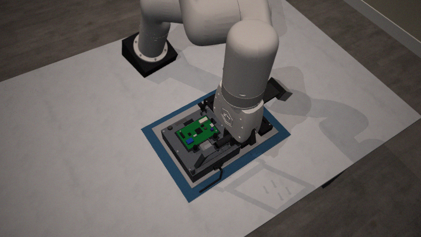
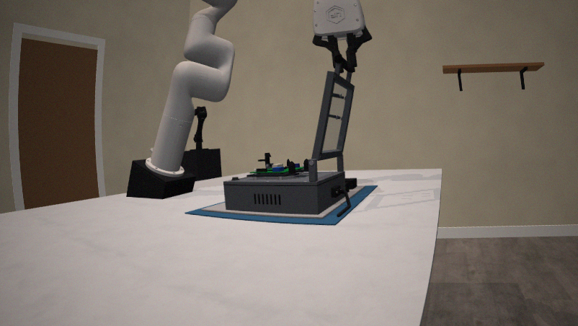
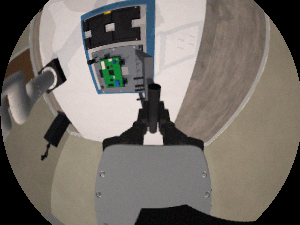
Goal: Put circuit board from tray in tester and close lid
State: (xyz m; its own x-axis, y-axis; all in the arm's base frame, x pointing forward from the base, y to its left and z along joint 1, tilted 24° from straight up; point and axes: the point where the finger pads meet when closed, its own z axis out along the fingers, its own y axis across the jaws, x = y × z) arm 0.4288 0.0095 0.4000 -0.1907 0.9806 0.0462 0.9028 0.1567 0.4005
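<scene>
Your fingers (image 2: 344,60) are clamped on the handle (image 2: 341,74) atop the raised lid (image 2: 333,119); well below them you see the circuit board (image 1: 198,132) lying in the tester (image 2: 283,194) on the counter (image 2: 161,251)

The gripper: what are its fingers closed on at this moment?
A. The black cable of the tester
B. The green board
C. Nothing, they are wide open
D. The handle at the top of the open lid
D: in the exterior view the gripper is shut on the handle at the top edge of the raised lid, while the board lies on the tester.
</scene>
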